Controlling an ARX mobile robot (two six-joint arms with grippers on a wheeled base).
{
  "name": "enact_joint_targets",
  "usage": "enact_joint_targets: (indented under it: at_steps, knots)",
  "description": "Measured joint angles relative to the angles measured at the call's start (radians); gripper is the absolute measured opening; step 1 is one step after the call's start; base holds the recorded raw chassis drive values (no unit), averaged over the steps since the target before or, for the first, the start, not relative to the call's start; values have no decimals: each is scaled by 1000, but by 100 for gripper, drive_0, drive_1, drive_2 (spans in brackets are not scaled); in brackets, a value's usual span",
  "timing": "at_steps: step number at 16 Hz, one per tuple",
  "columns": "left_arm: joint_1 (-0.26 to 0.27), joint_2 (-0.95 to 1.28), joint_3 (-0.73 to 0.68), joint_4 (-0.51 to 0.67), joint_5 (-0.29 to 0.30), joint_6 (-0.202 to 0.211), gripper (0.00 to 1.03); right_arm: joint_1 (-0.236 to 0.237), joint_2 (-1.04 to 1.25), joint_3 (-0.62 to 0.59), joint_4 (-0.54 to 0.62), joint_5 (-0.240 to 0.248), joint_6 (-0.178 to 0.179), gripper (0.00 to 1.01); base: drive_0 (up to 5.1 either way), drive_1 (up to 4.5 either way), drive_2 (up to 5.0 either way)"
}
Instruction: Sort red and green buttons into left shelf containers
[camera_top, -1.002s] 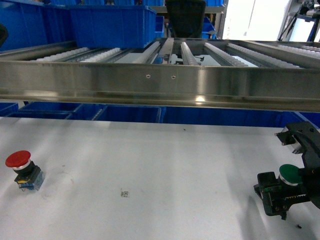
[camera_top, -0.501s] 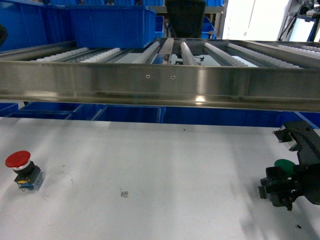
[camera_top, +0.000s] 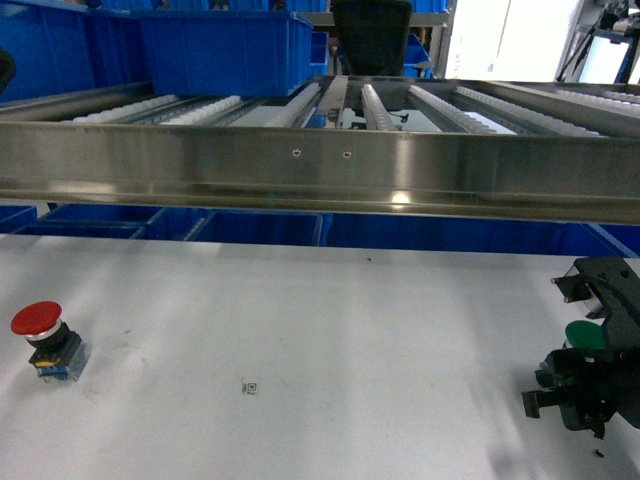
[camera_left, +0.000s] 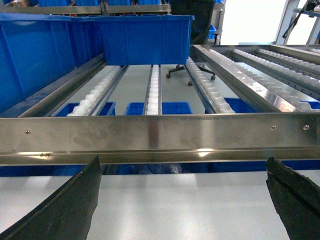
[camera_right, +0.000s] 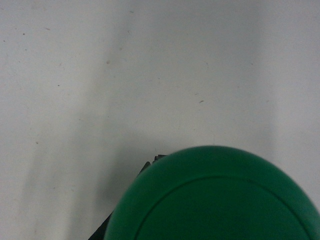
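Green button (camera_right: 215, 195) huge at right wrist, red button (camera_top: 40, 335) head-only

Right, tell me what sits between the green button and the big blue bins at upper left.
The steel front rail of the roller shelf crosses the whole view between the green button and the blue bins, which stand behind and above it.

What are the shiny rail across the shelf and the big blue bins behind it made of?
The rail looks like brushed steel: grey, with streaky reflections and small screws. The blue bins look like moulded plastic: even saturated colour, smooth, slightly glossy walls, thick rims.
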Motion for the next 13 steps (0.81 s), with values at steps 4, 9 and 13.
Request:
enact_joint_targets:
  at_steps: [4, 9, 13]
  knots:
    - [0, 0, 0, 0, 0, 0, 98, -12, -130, -111, 100, -10, 5, 27, 0, 0, 0]
    - [0, 0, 0, 0, 0, 0, 98, -75, -407, -314, 160, -48, -11, 27, 0, 0, 0]
    - [0, 0, 0, 0, 0, 0, 98, -56, -1035, -619, -142, -74, -22, 27, 0, 0, 0]
